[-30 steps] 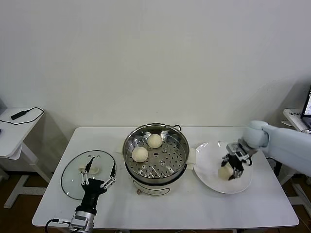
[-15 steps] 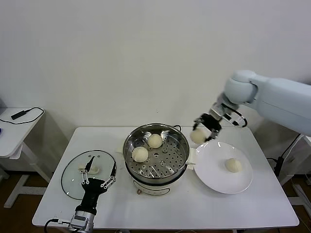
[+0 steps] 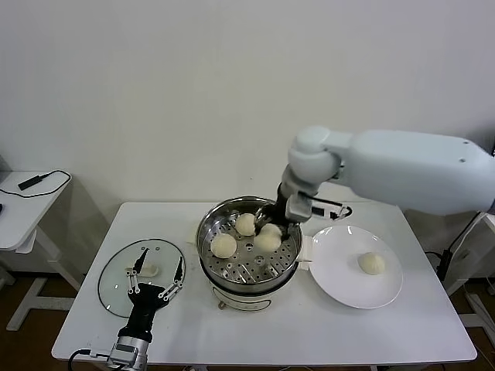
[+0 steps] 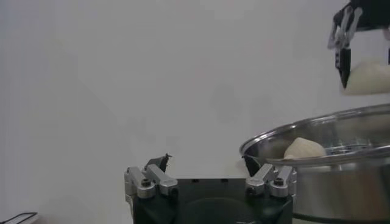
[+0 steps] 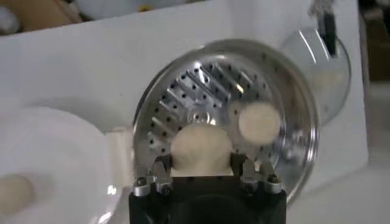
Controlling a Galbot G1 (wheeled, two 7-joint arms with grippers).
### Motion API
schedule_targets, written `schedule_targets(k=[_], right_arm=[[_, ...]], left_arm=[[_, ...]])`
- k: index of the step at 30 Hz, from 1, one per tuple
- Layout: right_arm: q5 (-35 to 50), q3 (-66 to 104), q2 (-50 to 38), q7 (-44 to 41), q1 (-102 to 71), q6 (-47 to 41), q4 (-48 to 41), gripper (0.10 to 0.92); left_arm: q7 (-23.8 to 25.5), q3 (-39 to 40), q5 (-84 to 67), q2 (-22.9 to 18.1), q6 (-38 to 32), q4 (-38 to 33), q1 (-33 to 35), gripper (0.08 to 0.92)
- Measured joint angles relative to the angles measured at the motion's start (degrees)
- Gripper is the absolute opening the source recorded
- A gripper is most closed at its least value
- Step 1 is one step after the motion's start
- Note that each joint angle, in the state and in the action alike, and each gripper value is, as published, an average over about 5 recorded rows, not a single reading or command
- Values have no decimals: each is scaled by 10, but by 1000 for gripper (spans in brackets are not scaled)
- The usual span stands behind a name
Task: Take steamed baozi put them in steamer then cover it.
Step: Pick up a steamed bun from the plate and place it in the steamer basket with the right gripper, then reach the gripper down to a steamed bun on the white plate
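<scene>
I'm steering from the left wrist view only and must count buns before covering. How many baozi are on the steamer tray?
Observer: Two rest on the steamer tray: one baozi and another baozi. A third baozi is shut in the right gripper over the tray.
Operator: Any left outside?
Observer: One last baozi lies on the white plate.
Operator: Where's the lid?
Observer: The glass lid lies flat on the table, under the open left gripper.
</scene>
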Motion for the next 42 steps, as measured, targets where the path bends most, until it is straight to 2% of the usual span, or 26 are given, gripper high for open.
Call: schedule_targets(k=[10,20,23,29,34,42], right_arm=[[-89,-2,38,27,-42,61,2,663],[-135,-2,61,24,-74,91,-13,693],[-145,0,64,24,-79,95,-14,716],[-155,12,59,21,-80,97,-11,813],[-121,29,36,-1,-65,71,0,822],[25,62,-51,-37,-41,-41,-22,823]], left_arm=[[0,1,0,-3,-2,2,-3,823],[-2,-5,-3,-5,-8,2,1,823],[-2,-6,-4,-6,-10,2,2,823],[-3,-7,-4,-6,-10,2,2,823],[-3,-7,-4,-5,-9,2,0,823],[-3,-4,-4,-1,-8,5,-4,823]])
